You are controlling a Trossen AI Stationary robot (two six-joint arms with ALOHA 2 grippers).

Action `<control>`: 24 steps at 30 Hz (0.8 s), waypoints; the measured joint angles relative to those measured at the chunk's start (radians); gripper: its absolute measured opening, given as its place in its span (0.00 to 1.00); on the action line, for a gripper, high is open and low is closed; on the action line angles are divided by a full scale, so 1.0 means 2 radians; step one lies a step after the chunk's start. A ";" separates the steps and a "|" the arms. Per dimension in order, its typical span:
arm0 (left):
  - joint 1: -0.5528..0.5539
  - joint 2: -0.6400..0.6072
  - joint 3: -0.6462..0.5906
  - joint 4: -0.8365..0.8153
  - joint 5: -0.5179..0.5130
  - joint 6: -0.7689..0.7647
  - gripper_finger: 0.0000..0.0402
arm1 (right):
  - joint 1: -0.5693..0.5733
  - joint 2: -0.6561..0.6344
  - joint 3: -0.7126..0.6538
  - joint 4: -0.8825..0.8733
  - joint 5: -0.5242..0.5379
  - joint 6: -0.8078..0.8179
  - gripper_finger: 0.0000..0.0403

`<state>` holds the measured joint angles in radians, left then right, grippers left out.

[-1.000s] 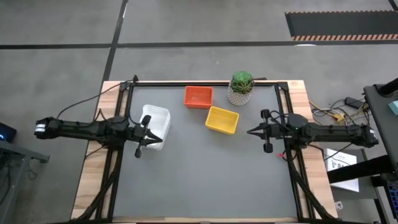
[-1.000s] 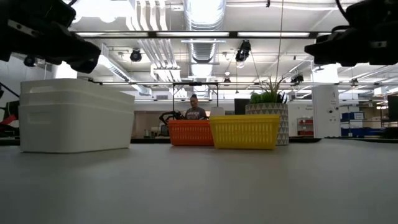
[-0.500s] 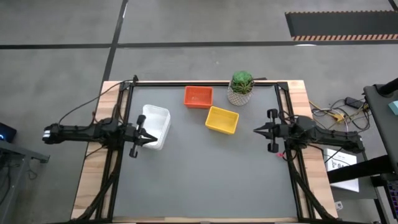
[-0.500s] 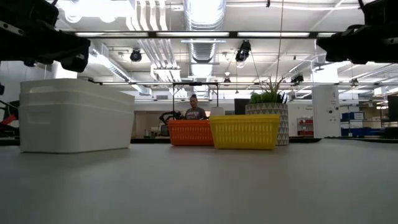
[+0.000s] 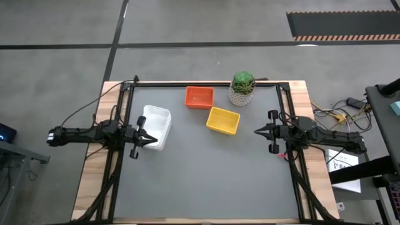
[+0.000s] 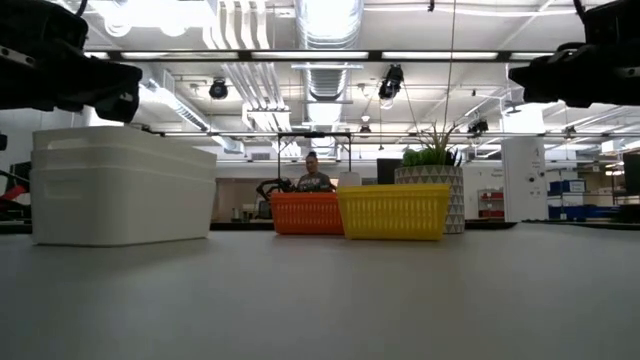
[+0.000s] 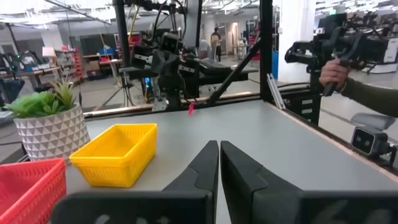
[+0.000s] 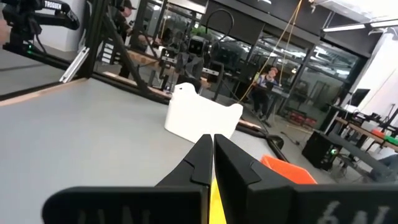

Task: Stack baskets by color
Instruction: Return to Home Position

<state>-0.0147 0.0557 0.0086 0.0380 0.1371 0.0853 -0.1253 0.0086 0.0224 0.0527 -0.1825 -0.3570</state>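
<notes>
A stack of white baskets [image 5: 156,127] [image 6: 124,186] stands on the table's left half. An orange basket [image 5: 199,97] [image 7: 28,186] stands near the far edge, and a yellow basket [image 5: 223,120] [image 7: 118,152] sits beside it toward the near right. My left gripper [image 5: 152,141] [image 7: 219,152] is shut and level. It hangs above the white stack's near edge, clear of it in the low view [image 6: 75,80]. My right gripper [image 5: 256,132] [image 8: 212,146] is shut and level at the table's right side. It points toward the white stack [image 8: 202,115].
A potted green plant [image 5: 242,87] [image 6: 432,190] stands at the far edge, right of the orange basket. The black frame rails [image 5: 284,106] run along the table's sides. A person's hand [image 7: 336,71] holds a device beyond the table. The grey tabletop [image 5: 206,181] lies bare toward the near edge.
My left gripper has drawn back toward the table's left edge and sunk a little, staying shut over the white stack's near edge. My right gripper has drawn back a short way toward the right edge, then kept still. The baskets have not moved.
</notes>
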 joint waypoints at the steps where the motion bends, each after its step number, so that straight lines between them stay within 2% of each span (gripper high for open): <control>1: 0.000 0.001 0.000 0.000 0.000 0.000 0.00 | 0.000 0.000 0.000 0.001 0.000 0.003 0.02; 6: 0.000 0.010 0.000 -0.001 -0.004 0.003 0.00 | 0.000 0.000 -0.002 0.000 0.000 0.008 0.02; 10: 0.000 0.018 0.000 0.000 -0.009 0.051 0.00 | 0.000 0.004 -0.002 0.000 0.001 0.001 0.02; 17: 0.000 0.025 -0.001 0.001 -0.010 0.052 0.00 | 0.000 0.006 -0.002 0.002 0.000 -0.031 0.02; 24: 0.000 0.035 -0.001 0.002 -0.010 0.052 0.00 | 0.000 0.009 -0.002 0.012 0.000 -0.010 0.02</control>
<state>-0.0147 0.1262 0.0067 0.0415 0.1169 0.1902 -0.1251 0.0265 0.0189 0.0772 -0.1824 -0.3779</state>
